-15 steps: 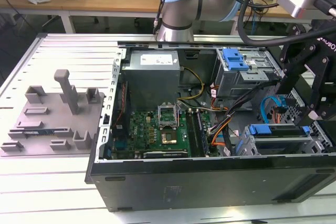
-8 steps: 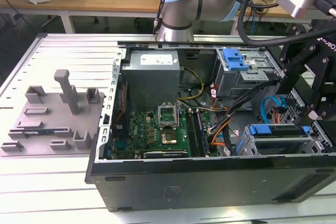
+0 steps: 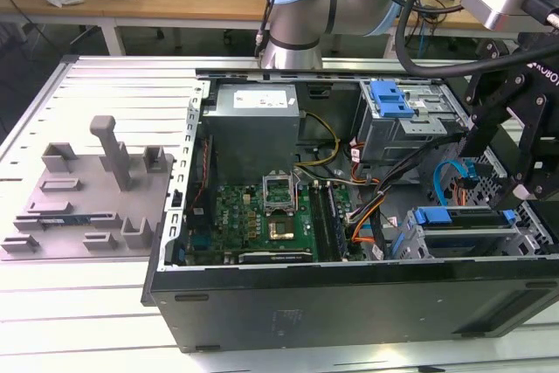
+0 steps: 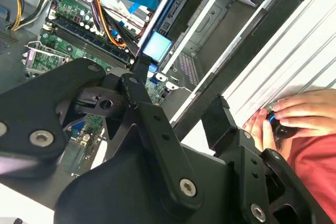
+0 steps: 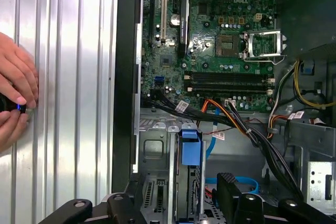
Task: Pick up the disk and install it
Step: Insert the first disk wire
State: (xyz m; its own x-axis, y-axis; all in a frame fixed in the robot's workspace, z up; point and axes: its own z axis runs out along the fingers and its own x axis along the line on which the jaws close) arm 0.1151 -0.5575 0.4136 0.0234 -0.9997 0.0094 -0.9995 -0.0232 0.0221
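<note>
Your gripper (image 5: 181, 198) hangs with jaws spread over the disk (image 5: 190, 150), nothing clamped. The disk stands edgewise in the drive cage (image 5: 152, 150) (looks slotted home to me), at the exterior view's right.

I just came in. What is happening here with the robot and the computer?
A robot arm holds its end effector over the drive bay of an open computer case lying on a table. Its fingers are apart and hold nothing; the disk in its blue frame sits in the bay between them. Beside the case, a person's hand rests on the table, holding a small black device.
</note>
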